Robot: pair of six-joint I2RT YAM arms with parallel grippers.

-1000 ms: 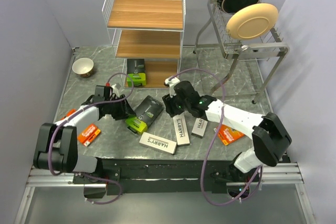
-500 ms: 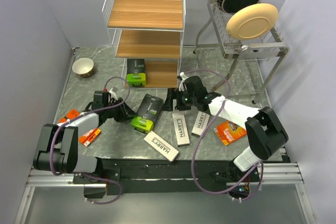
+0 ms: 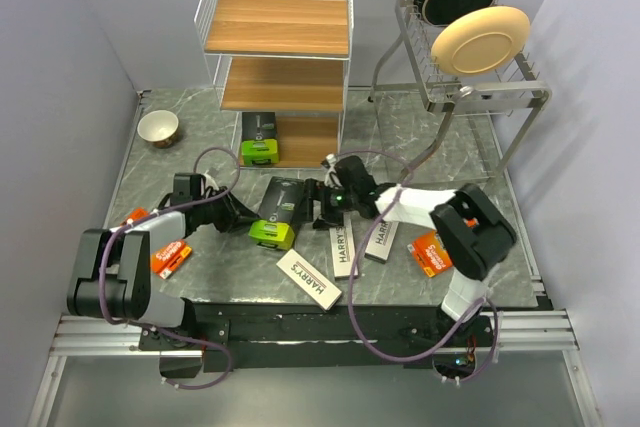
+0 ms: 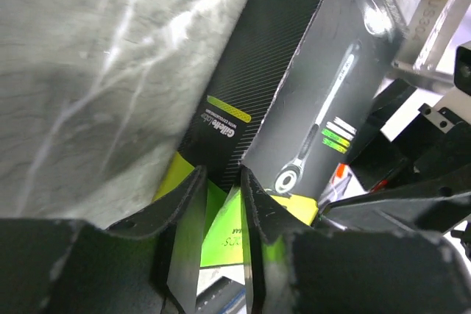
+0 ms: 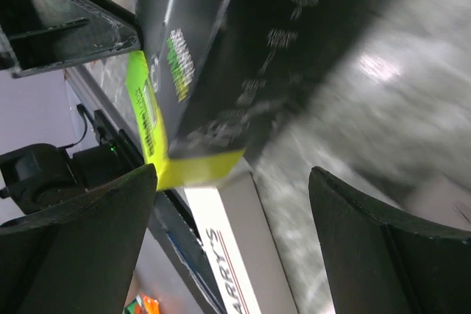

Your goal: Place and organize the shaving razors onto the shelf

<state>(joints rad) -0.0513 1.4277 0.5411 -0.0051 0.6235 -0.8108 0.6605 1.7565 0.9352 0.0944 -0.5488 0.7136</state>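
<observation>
Pincers: left gripper point(image 3: 236, 213) has its fingers point(image 4: 184, 204) drawn close, leaving only a slit with lime green showing through it. Whether they pinch anything cannot be told. The right gripper point(image 3: 320, 205) is spread wide and holds nothing.
Task's thing: black razor box point(image 3: 277, 209), flat on the table point(image 3: 180, 162) at the centre of the top view, below the shelf point(image 3: 280, 25) and apart from it.
Long axis: upper right to lower left of the top view, with the lime-green end toward the bottom of the frame.
Bearing from the pincers: the box lies between the two. The left gripper is against its left long edge near the green end, and the right gripper is just beside its right long edge, farther up.
Nearer arm: both are close; the left is in contact.
Coming move, as a judgement: a grip across the narrow width seems needed before any lift toward the upper centre of the frame.
Shelf: upper centre, with a second black box point(image 3: 260, 137) already on its bottom tier.
Around: white HARRY'S boxes point(image 3: 343, 247) to the lower right, orange packs point(image 3: 170, 257) at the lower left and lower right.
</observation>
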